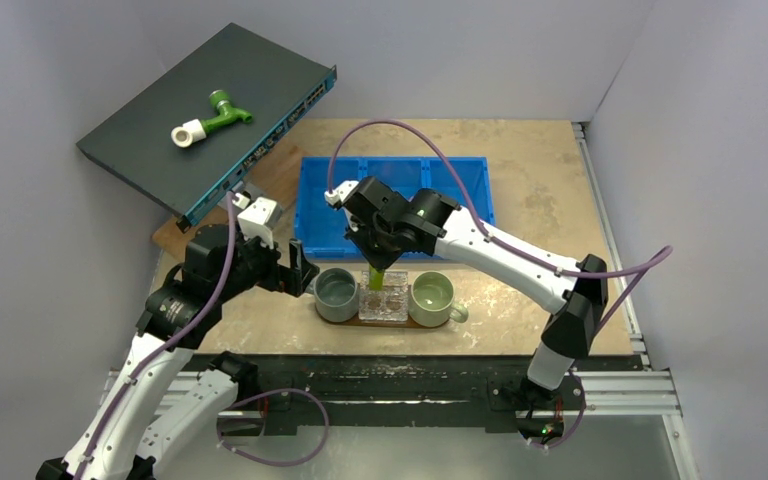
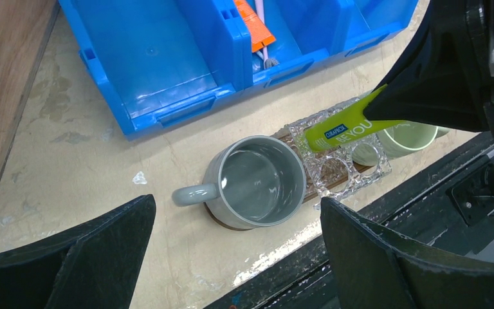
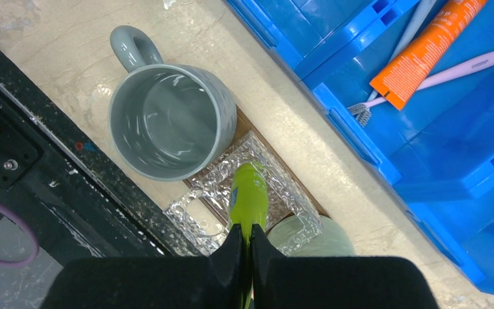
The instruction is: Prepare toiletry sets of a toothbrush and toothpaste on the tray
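Observation:
My right gripper (image 1: 380, 262) is shut on the lime-green tube (image 3: 247, 193) and holds it tip-down over a clear glass holder (image 3: 193, 215). The holder stands on the dark-brown oval tray (image 3: 242, 121), between a grey mug (image 3: 164, 122) and a pale green mug (image 3: 312, 238). The orange tube (image 3: 428, 48), the pink toothbrush (image 3: 463, 66) and the pale blue toothbrush (image 3: 413, 27) lie in the blue bin (image 3: 360, 138). My left gripper (image 2: 238, 257) is open and empty, hovering just left of the grey mug (image 2: 254, 181).
A dark network switch (image 1: 210, 110) leans at the back left with a green-and-white pipe fitting (image 1: 210, 118) on it. A rectangular wooden board (image 1: 270, 180) lies under it. The blue bin (image 1: 395, 205) sits behind the tray. The table's black front rail (image 1: 400, 385) runs close to the tray.

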Action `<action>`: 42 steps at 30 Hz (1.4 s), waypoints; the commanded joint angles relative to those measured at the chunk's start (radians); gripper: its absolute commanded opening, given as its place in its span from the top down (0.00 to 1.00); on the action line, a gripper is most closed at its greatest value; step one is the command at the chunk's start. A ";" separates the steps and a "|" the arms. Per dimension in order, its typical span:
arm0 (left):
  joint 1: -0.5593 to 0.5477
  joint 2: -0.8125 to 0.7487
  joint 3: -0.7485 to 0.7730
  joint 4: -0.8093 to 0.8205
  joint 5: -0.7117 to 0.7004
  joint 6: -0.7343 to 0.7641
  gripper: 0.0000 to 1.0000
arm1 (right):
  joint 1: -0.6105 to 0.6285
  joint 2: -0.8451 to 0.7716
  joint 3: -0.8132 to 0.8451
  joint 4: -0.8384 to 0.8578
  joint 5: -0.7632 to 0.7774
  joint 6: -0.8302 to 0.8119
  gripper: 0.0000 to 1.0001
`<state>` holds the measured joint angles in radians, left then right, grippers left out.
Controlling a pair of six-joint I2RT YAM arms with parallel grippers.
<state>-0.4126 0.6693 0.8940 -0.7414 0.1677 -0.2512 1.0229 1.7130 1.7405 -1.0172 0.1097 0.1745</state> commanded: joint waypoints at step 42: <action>0.003 0.003 0.002 0.048 -0.008 0.024 0.01 | 0.006 0.041 -0.066 0.127 -0.010 0.027 0.70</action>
<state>-0.4126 0.6704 0.8940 -0.7414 0.1673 -0.2424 1.0229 1.7668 1.6524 -0.9173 0.0872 0.1909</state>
